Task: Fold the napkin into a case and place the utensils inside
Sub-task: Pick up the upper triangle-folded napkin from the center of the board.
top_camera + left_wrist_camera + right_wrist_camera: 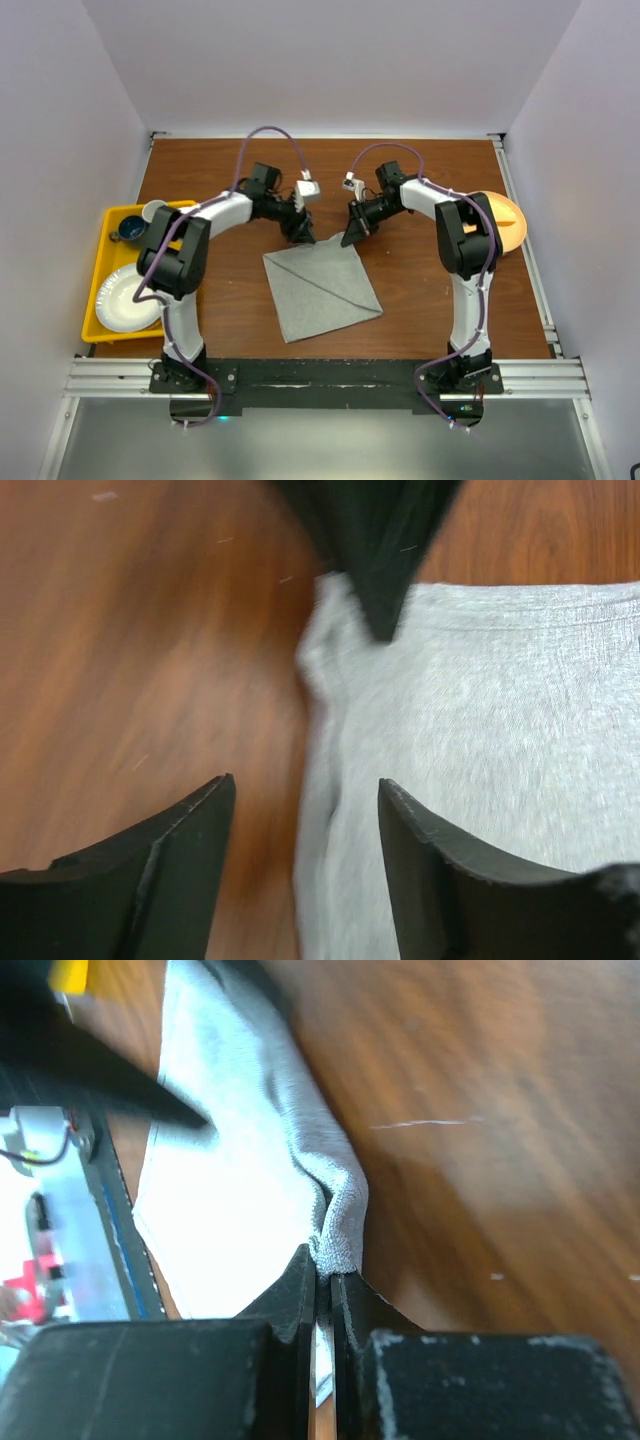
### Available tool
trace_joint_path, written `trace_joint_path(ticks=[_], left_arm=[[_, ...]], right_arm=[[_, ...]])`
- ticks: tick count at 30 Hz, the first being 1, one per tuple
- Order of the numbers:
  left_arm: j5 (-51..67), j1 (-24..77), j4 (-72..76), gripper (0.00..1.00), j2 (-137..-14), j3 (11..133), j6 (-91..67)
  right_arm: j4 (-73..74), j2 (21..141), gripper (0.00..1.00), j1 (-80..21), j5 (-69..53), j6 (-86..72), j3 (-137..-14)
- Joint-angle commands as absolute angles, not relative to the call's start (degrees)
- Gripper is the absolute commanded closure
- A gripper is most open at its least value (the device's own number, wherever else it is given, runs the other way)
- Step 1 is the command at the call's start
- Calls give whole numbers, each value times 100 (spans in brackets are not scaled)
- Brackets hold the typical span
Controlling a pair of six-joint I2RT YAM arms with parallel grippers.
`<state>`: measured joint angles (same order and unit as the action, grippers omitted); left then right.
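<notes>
The right gripper [324, 1285] pinches the far corner of the napkin [322, 283] (cloth bunched there); the left gripper [305, 785] stands spread, apparently straddling its edge.

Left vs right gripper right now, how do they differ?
The left gripper has its fingers apart and grips nothing; the right gripper is shut on a bunched edge of the napkin. The left one has one finger over bare table and the other over cloth; the right one's fingers meet on the cloth. Shared: both sit at the napkin's far end.
</notes>
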<state>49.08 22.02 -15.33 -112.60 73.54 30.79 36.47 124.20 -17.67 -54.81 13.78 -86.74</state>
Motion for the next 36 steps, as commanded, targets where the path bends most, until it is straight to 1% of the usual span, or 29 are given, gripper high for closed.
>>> trace_joint_path(ticks=[1,3,4,6,7,10,14,17,21,23,24,26,27,29,30,36], left_arm=[[5739,1398,-2894,32,-10801,7514,4029],[5861,1258,-3530,31,-11011,7786,4541],[5915,1231,-4055,21,-11091,7874,4901],[6072,1195,-4480,18,-11362,8068,5210],[6108,1187,-4700,13,-11434,8138,5395],[6179,1151,-4536,9,-11575,8078,5361],[6047,1143,-3947,9,-11514,7875,5159],[5837,1143,-4007,10,-11592,7945,5404],[5853,1143,-4850,17,-11944,8226,6299],[5889,1143,-5202,22,-12067,8279,6451],[5897,1143,-5273,26,-12102,8305,6564],[5897,1143,-5475,31,-12190,8341,6644],[5889,1143,-5554,36,-12217,8367,6766],[5897,1143,-5870,42,-12322,8464,6916],[5889,1143,-6141,49,-12366,8542,7117],[5740,1125,-6583,61,-12437,8482,7497]], right_arm=[[3498,11585,100,-1977,-5379,1968,-8456],[3358,11348,100,-2047,-5291,2056,-8324],[3323,11286,100,-2065,-5274,2135,-8280],[3252,11093,100,-2109,-5221,2214,-8236],[3243,11040,100,-2118,-5203,2319,-8235],[3296,10890,100,-2171,-5133,2539,-8244],[3480,10679,100,-2276,-5089,2909,-8227],[3542,10503,100,-2355,-5080,3085,-8165],[3559,10380,100,-2399,-5071,3129,-8121],[3551,10319,100,-2391,-5089,3129,-8104],[3559,10310,100,-2391,-5089,3120,-8095],[3560,10248,100,-2391,-5115,3111,-8095],[3551,10222,100,-2391,-5107,3111,-8095],[3551,10195,100,-2399,-5115,3111,-8103],[3577,10169,100,-2399,-5107,3111,-8112],[3691,10072,100,-2408,-5098,3208,-8147]])
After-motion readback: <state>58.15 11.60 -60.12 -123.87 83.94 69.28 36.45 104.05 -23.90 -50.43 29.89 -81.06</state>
